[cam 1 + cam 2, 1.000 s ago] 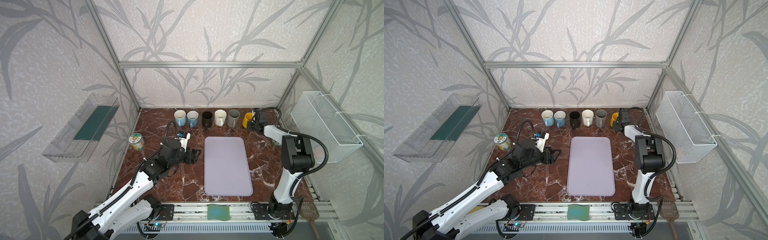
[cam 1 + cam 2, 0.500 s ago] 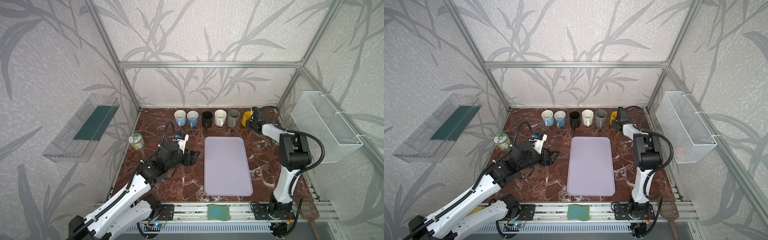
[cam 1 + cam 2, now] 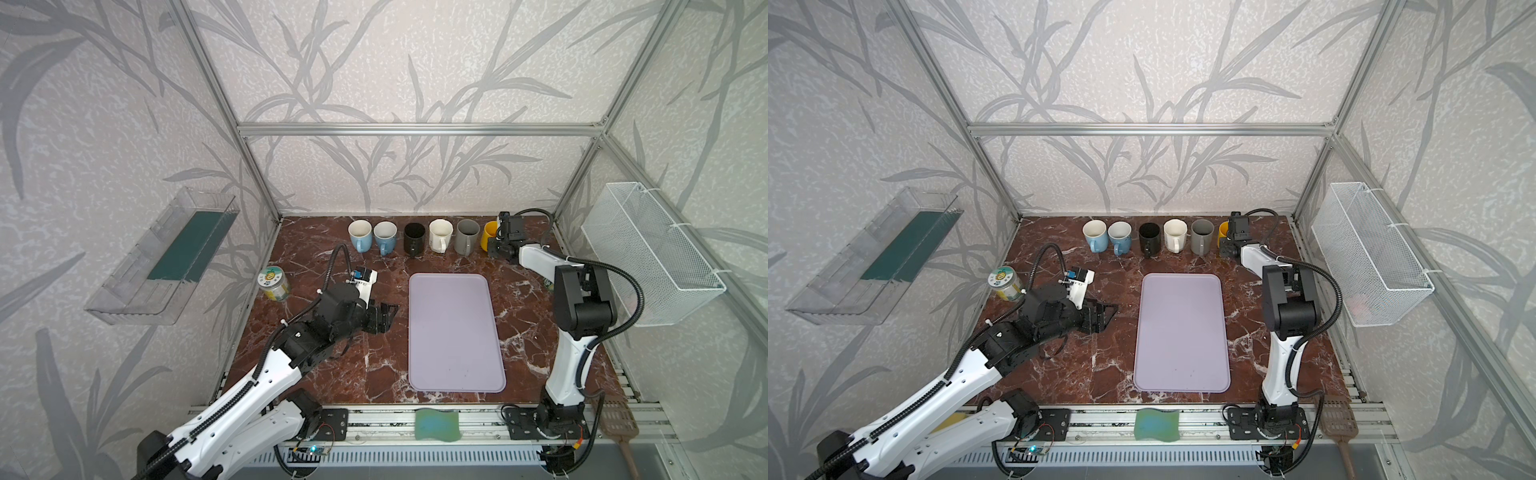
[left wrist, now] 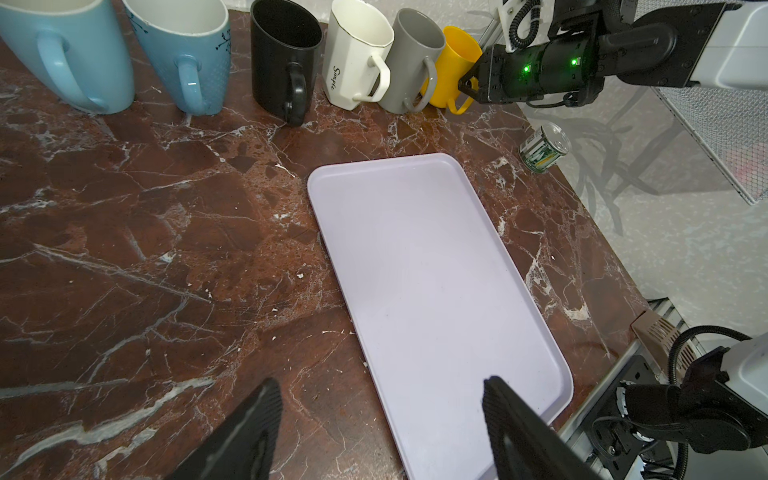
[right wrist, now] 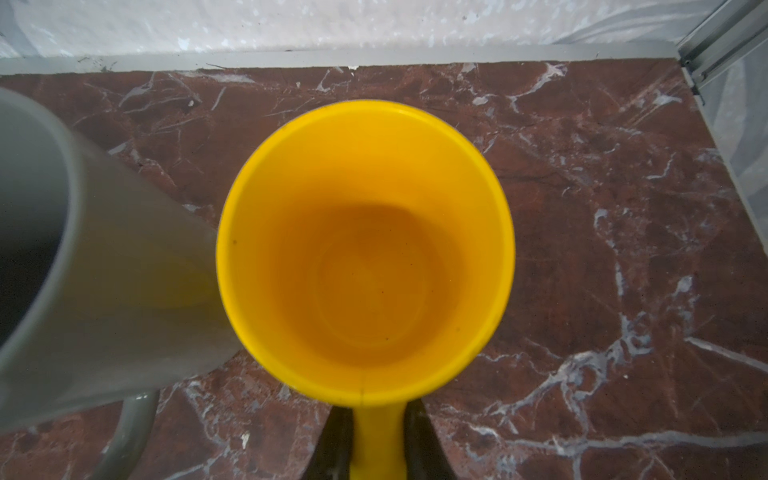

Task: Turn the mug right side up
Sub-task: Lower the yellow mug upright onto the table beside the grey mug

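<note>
Left hand [image 3: 384,318] hangs well above the surface [image 3: 332,374] just left of the lilac tray [image 3: 453,332], jaws wide apart with nothing between them, pointing right toward the tray. Task looks nearly done: yellow mug [image 3: 489,235] stands mouth-up at the right end of the far mug row, just beside the grey mug [image 3: 466,237], base seemingly down on the surface, so what's left is release and back out. Right hand [image 3: 494,249] is reached into the far right corner, forearm stretched out low, jaws clamped on the mug's handle [image 5: 376,432] from the near side.
</note>
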Tool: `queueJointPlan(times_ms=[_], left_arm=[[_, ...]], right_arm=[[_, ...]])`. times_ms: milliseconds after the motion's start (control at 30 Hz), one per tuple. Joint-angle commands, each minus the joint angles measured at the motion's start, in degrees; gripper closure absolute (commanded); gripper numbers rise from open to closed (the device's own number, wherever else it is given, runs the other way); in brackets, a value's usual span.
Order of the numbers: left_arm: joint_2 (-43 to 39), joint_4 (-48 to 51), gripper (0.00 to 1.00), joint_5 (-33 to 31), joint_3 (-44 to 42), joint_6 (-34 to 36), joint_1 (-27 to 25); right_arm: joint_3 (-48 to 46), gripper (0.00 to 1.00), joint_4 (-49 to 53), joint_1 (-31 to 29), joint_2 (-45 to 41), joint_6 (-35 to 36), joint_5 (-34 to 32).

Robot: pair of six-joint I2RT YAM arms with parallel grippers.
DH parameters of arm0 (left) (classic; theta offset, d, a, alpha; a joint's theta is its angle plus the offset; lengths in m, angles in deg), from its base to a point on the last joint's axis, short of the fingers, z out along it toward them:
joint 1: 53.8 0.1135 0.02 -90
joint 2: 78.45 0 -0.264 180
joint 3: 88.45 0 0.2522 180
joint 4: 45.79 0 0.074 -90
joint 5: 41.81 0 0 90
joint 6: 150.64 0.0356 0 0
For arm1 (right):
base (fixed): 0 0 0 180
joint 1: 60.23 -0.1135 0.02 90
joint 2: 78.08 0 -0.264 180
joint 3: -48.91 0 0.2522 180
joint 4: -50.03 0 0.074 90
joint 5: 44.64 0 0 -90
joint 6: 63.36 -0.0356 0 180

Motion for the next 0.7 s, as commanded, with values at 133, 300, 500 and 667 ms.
queueJointPlan(times_ms=[133,300,500,667], left_arm=[[0.29,0.62,0.22,-0.21,0.70,0.67,-0.37],[0.57,0.93,0.22,-0.05,0.99,0.82,-0.47],[0.60,1.09,0.21,-0.06,1.06,0.91,-0.54],[0.60,1.20,0.21,0.20,1.02,1.06,-0.58]], right_arm=[[3.68,0.97,-0.04,-0.04,0.07,0.59,-0.58],[4.30,0.94,0.45,-0.04,0.10,0.46,-0.47],[4.61,0.79,0.93,-0.04,-0.01,0.67,0.04],[4.98,0.64,1.50,-0.04,-0.01,0.54,0.58]])
